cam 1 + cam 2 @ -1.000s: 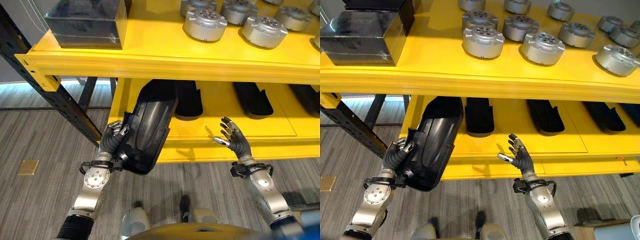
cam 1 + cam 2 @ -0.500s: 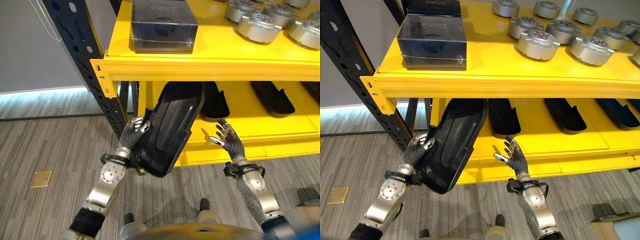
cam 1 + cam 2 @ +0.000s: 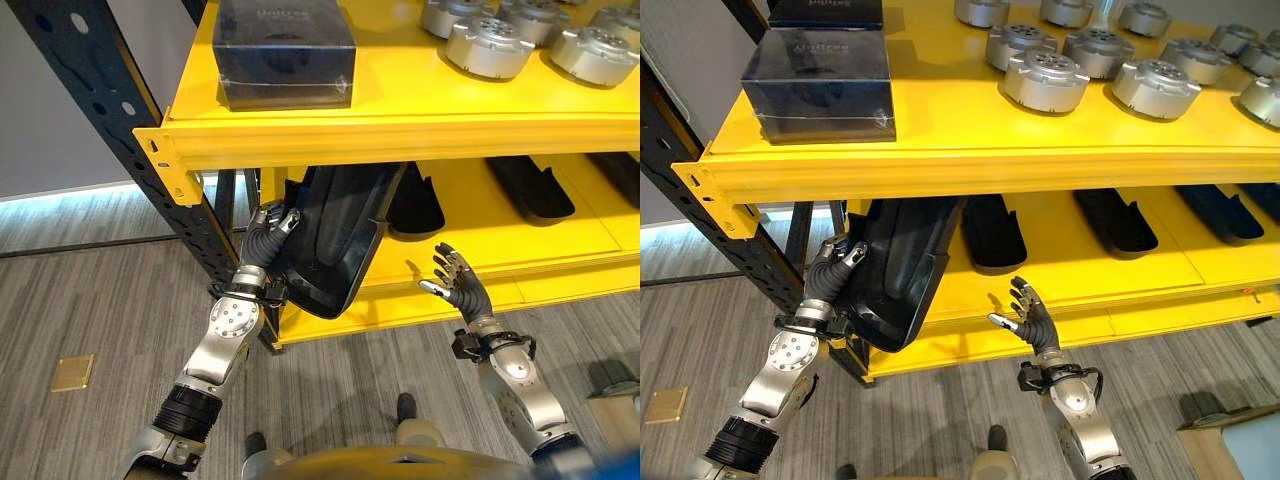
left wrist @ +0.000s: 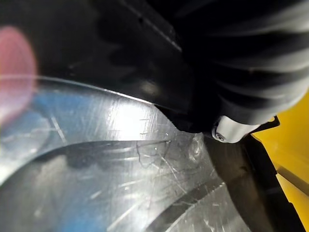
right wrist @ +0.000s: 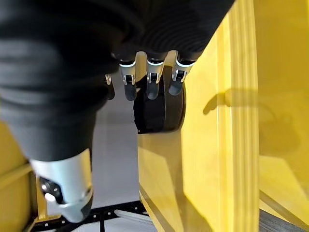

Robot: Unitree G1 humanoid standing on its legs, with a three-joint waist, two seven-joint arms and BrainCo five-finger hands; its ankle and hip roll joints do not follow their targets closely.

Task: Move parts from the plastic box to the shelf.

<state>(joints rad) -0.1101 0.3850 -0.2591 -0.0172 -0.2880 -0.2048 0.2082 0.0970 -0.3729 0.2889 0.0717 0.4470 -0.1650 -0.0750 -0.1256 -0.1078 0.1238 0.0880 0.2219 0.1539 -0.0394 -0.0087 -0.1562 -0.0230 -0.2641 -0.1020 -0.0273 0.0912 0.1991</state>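
One large black moulded plastic shell part [image 3: 335, 235] in curled left hand [image 3: 268, 232], tilted at lower yellow shelf [image 3: 480, 230] lip. Level it, slide into free slot. Right hand [image 3: 455, 285] spread, empty.

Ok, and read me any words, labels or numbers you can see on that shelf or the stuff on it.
Dark box on the upper level, lid: one pale line of print, too faint and small to quote.
Silver round parts: no lettering that can be made out.
Yellow shelf: no label or number.
Black moulded part held by the left hand: no marking visible.
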